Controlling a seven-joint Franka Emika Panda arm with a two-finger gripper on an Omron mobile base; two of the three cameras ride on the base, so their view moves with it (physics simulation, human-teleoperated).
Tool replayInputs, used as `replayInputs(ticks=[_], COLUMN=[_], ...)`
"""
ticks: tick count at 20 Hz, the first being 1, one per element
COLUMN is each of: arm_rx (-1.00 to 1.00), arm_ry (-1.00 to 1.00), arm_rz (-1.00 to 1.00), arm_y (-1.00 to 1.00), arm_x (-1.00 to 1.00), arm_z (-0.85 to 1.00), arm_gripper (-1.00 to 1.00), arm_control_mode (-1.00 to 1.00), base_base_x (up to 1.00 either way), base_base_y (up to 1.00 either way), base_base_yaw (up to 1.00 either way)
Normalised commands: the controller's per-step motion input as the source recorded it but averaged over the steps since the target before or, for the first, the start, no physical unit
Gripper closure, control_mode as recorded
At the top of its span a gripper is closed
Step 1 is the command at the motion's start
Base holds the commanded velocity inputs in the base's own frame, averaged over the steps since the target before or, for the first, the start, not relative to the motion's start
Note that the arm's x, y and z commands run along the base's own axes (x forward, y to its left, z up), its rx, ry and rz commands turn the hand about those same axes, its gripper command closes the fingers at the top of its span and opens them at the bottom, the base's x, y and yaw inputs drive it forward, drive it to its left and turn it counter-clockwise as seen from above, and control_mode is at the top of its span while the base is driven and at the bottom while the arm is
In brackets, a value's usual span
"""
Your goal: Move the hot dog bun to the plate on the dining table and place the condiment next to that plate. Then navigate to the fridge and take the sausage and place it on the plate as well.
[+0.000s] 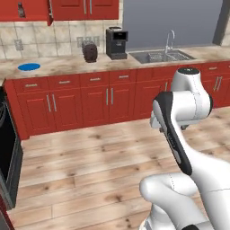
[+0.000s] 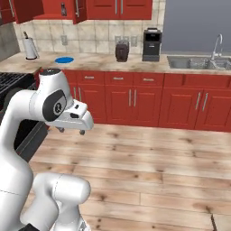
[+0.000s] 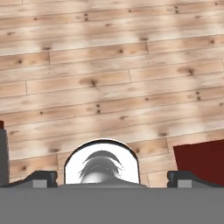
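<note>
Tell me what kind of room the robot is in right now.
A home-style kitchen: red lower cabinets under a beige marble-look countertop, a steel sink with a tall tap, and a black coffee machine against the tiled wall.

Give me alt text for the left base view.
The white arm is folded up in the foreground over a wooden floor. Behind it runs a counter on red cabinets, holding a blue plate, a dark jar, a coffee machine and a sink.
</note>
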Motion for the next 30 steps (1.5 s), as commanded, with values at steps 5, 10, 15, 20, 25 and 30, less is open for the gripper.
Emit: replayInputs(ticks=[5,10,15,20,25,30], arm_rx=[0.0,0.0,0.0,0.0,0.0,0.0], arm_ry=[0.0,0.0,0.0,0.0,0.0,0.0], arm_rz=[0.0,0.0,0.0,0.0,0.0,0.0], arm_y=[0.0,0.0,0.0,0.0,0.0,0.0], arm_x=[0.0,0.0,0.0,0.0,0.0,0.0], arm_z=[0.0,0.0,0.0,0.0,0.0,0.0], arm_gripper=[-1.0,-1.0,-1.0,-1.0,-1.0,-1.0], arm_control_mode=[1.0,1.0,1.0,1.0,1.0,1.0], base_base_x=[1.0,1.0,1.0,0.99,0.88,0.8], base_base_y=[0.4,0.74,0.65,0.69,0.74,0.66], base_base_yaw=[0.0,0.0,0.0,0.0,0.0,0.0])
